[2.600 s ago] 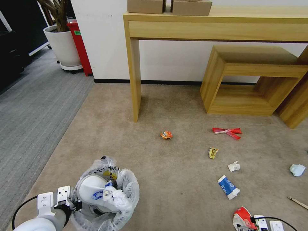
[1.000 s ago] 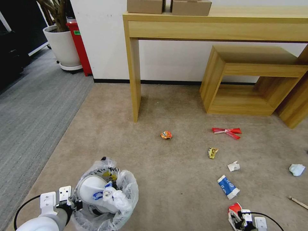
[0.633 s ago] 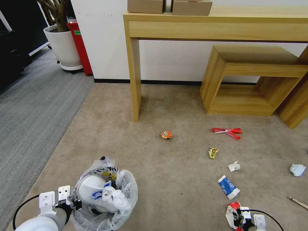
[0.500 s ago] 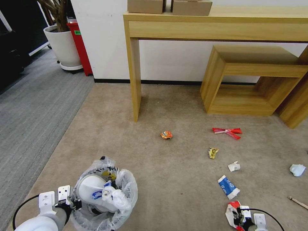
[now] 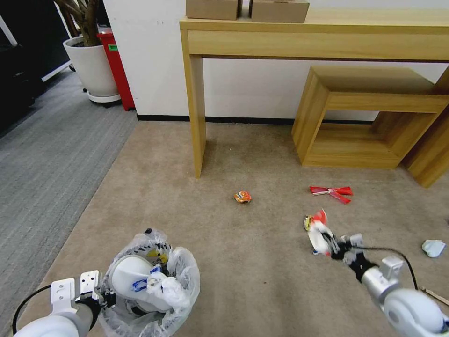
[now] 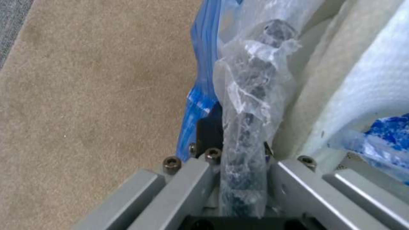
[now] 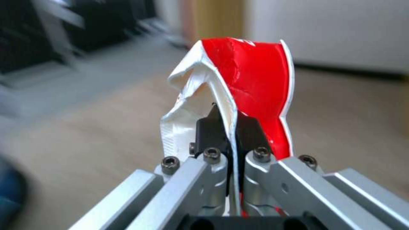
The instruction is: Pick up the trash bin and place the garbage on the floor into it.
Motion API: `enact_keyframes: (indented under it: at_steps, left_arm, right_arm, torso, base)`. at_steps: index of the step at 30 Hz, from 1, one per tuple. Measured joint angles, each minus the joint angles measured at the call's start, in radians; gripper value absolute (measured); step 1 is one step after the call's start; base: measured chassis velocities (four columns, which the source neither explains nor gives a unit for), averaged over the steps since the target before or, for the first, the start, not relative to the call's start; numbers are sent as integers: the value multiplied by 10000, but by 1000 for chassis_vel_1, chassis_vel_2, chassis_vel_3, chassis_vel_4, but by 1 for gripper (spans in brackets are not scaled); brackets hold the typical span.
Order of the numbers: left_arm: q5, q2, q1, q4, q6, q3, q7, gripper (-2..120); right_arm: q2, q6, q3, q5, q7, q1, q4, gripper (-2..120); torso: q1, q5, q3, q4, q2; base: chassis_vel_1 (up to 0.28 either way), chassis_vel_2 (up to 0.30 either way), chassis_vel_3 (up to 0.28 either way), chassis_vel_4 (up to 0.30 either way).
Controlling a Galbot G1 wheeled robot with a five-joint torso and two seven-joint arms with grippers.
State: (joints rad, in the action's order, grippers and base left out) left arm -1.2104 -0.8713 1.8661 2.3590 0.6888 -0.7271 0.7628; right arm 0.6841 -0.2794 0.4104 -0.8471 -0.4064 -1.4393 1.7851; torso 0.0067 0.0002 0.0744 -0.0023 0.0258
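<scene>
Carrying crumpled red-and-white wrapper (image 5: 319, 232) pinched in right gripper (image 5: 337, 246) jaws; next needs swing over bag-lined round trash bin (image 5: 150, 283), rim clamped by left gripper (image 5: 104, 297).

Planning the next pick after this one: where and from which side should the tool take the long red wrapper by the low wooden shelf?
Probably at the middle of the red wrapper, where its strips cross and bunch, coming straight down from above. It lies flat on the floor with open carpet all round, so nothing offers a side edge, and its thin ends would likely slip.
</scene>
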Motion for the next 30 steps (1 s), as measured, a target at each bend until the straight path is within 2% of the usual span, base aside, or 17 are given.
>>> enact_keyframes:
  at_steps: [5,14,18,21,23,25,26,29,30]
  left_arm:
    - [-107,-4,-23,48,0,-3,41,0]
    - [-138,-122,-17,82,8,9,61,0]
    - [-172,-142,-49,84,9,-7,53,0]
    - [-398,-6,-159,102,8,-90,79,0]
    - [-497,57,-188,119,9,-114,100,0]
    - [-773,249,-290,162,1,-183,162,0]
    - [-773,249,-290,162,1,-183,162,0]
    - [-996,409,-423,157,-35,-243,244,0]
    - [-996,409,-423,157,-35,-243,244,0]
  right_arm:
    - [-29,-306,-1109,-1057,-1826,862,623,0]
    - [-489,70,-2285,-1475,-2884,2193,1059,0]
    - [-833,224,-2823,-2016,-3429,2924,1156,0]
    - [-932,650,-3503,-2918,-4283,3750,1071,0]
    - [-931,778,-3724,-3102,-4510,3993,1014,0]
    - [-811,1002,-4630,-3610,-4936,4846,801,0]
    - [-811,1002,-4630,-3610,-4936,4846,801,0]
    - [-376,1181,-5878,-4009,-5176,6202,585,0]
    - [-376,1181,-5878,-4009,-5176,6202,585,0]
  torso:
    - [0,-1,-1,2,0]
    - [0,-2,0,1,0]
    - [0,-3,-1,1,0]
    - [0,-3,-1,0,0]
    - [0,-2,0,0,0]
    - [0,-3,-1,0,0]
    - [0,-3,-1,0,0]
    - [0,-2,-1,-2,0]
    - [0,-2,-1,-2,0]
  base:
    - [0,0,0,0]
    - [0,0,0,0]
    - [0,0,0,0]
    - [0,0,0,0]
    - [0,0,0,0]
    - [0,0,0,0]
    - [0,0,0,0]
    - [0,0,0,0]
    - [0,0,0,0]
